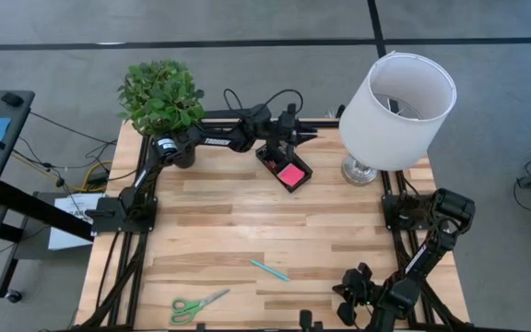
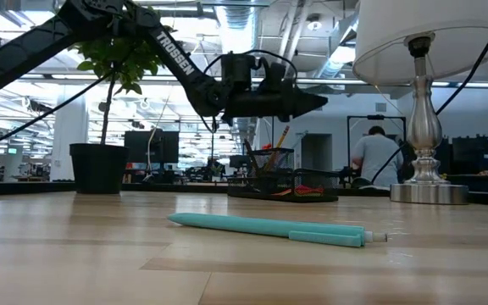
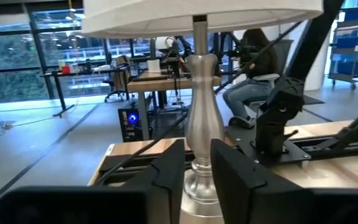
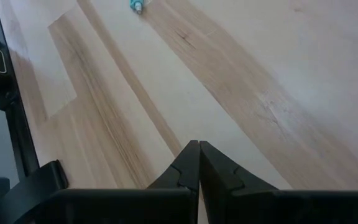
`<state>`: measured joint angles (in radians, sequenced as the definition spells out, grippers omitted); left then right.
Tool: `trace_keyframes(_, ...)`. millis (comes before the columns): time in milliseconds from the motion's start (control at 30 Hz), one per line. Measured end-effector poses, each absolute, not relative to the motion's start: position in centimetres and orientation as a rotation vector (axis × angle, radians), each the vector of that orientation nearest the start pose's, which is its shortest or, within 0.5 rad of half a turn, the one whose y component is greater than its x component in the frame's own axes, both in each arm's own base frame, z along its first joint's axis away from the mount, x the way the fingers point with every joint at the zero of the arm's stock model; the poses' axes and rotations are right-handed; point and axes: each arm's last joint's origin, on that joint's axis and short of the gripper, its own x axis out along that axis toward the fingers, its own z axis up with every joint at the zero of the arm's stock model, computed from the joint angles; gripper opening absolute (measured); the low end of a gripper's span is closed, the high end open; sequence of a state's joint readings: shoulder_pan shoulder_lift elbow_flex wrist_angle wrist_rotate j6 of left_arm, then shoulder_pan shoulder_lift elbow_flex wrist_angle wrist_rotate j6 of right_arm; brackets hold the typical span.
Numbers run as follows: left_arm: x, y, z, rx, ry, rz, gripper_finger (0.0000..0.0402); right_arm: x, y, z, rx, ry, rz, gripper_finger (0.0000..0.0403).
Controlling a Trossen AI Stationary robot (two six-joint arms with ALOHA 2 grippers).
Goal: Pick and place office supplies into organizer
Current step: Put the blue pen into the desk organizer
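Left hand (image 1: pixel 304 136) is hovering just above the organizer (image 1: pixel 284 166), at its taller slotted end; its fingers (image 3: pixel 169 171) are standing apart with nothing between them, the lamp (image 1: pixel 396 100) base showing through the gap. Right hand (image 1: pixel 347 300) is waiting low over the worktop (image 1: pixel 229 231), at the edge farthest from the organizer, fingers pressed together and empty. In the organizer a pink sticky-note pad (image 1: pixel 291 174) is lying in the low tray, and upright sticks, one a pencil by its look, are standing in the slotted section (image 2: pixel 271 158). Two supplies are lying loose, both well apart from the organizer: the teal pen (image 1: pixel 270 269) out in the open, its long axis running slantwise, one end toward the left edge of the table and the other toward the right hand; past it, the green-handled scissors (image 1: pixel 197 305) near the same far edge, blades pointing toward the pen. Judgement: the pen is looking like the next pick. It is sitting nearer the right hand than the left, so the right arm has the shorter reach, and it would need its fingers opening across the barrel, square to that slant. Potted plant (image 1: pixel 161 97) is standing beside the organizer, opposite the lamp.
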<state>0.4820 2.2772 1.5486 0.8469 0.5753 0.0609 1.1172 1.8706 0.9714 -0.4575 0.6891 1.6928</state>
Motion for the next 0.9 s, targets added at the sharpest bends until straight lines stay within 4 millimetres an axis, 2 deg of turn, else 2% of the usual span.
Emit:
trace_keyframes(167, 45.6, 21.9, 19.9, 0.089, -0.125, -0.065, 0.0101, 15.5, 27.6, 11.3, 0.497, 0.799, -0.374, 0.0000)
trace_keyframes(300, 45.4, 21.7, 21.1, 0.009, -0.211, -0.099, 0.0119, 15.5, 27.6, 11.3, 0.480, 0.801, -0.370, 0.0000)
trace_keyframes(367, 45.1, 21.1, 22.7, -0.006, -0.270, -0.166, 0.0123, 15.5, 27.6, 11.3, 0.479, 0.802, -0.370, 0.0000)
trace_keyframes(467, 44.5, 19.4, 26.5, 0.013, -0.339, -0.268, 0.0125, 15.5, 27.6, 11.3, 0.476, 0.802, -0.372, 0.0000)
trace_keyframes(600, 44.1, 15.3, 30.8, 0.039, -0.298, -0.441, 0.0123, 15.4, 27.5, 11.3, 0.468, 0.812, -0.376, 0.0000)
trace_keyframes(733, 43.4, 8.7, 34.5, 0.166, -0.219, -0.561, 0.0115, 15.4, 27.3, 11.2, 0.449, 0.818, -0.385, 0.0000)
trace_keyframes(800, 42.7, 5.3, 35.4, 0.236, -0.120, -0.551, 0.0113, 15.4, 27.3, 11.2, 0.442, 0.821, -0.390, 0.0000)
trace_keyframes(900, 41.1, 0.7, 35.1, 0.308, 0.144, -0.462, 0.0112, 15.3, 27.2, 11.2, 0.432, 0.824, -0.396, 0.0000)
